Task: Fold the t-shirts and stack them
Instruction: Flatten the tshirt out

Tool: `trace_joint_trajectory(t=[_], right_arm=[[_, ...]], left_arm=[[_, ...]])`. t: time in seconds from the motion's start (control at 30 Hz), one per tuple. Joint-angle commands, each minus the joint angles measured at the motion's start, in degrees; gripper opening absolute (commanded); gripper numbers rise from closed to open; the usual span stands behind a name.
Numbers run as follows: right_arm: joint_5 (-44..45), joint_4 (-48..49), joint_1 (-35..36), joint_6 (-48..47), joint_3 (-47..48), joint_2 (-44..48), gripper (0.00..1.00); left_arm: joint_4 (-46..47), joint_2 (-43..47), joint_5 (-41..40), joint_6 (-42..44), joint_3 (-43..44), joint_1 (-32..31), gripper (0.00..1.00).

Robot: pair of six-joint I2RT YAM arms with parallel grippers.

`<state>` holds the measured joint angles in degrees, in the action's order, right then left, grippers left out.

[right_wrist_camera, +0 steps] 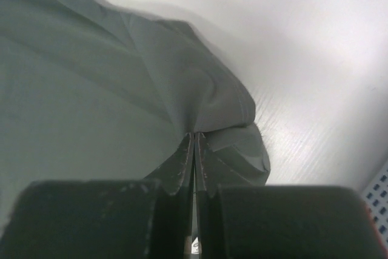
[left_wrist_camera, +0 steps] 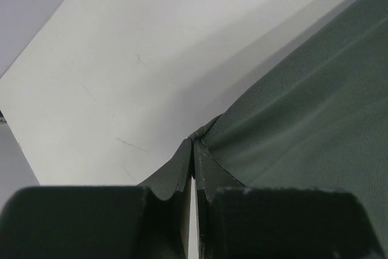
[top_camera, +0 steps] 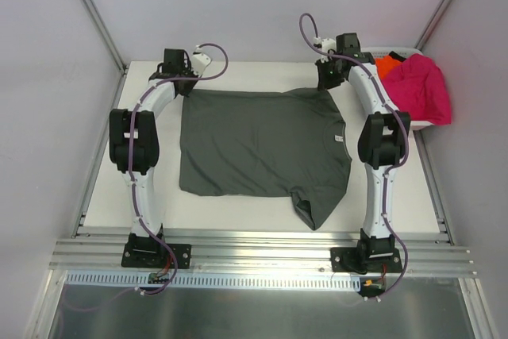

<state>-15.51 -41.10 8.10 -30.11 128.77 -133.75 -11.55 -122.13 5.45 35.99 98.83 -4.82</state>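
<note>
grey-green shirt (top_camera: 262,144): my left claw (left_wrist_camera: 193,150) and my right claw (right_wrist_camera: 194,141) each pinch its far edge, and the rest lies flat and unfolded between them and me. past my right claw, the pink shirt (top_camera: 421,89) and orange shirt (top_camera: 389,63) sit in the basket (top_camera: 399,51). barely begun, i judge: nothing folded, nothing stacked.

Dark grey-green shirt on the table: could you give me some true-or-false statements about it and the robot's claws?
The dark grey-green cloth t-shirt lies spread out on the white table. True.
The left claw is open, away from it. False: it is shut on the shirt's edge.
The right claw pinches the shirt too. True.
The magenta-pink cloth shirt lies folded on the table. False: it sits crumpled in the white plastic lattice basket.
</note>
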Motion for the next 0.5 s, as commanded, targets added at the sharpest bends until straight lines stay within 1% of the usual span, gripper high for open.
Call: trace_joint_trajectory(t=[0.0,0.27,0.47], right_arm=[[-1.19,-1.17,0.25,-0.83,-2.2,5.68,0.01],[-2.77,-2.93,-0.71,-1.44,-11.94,12.9,0.01],[-2.51,-3.54,-1.24,-2.15,-15.39,16.85,0.0]], left_arm=[[0.92,5.22,-0.45,-0.74,-1.7,0.25,0.0],[0.83,11.47,-0.27,-1.18,-9.61,0.6,0.0],[0.83,13.14,-0.71,-1.62,-11.02,0.95,0.0]])
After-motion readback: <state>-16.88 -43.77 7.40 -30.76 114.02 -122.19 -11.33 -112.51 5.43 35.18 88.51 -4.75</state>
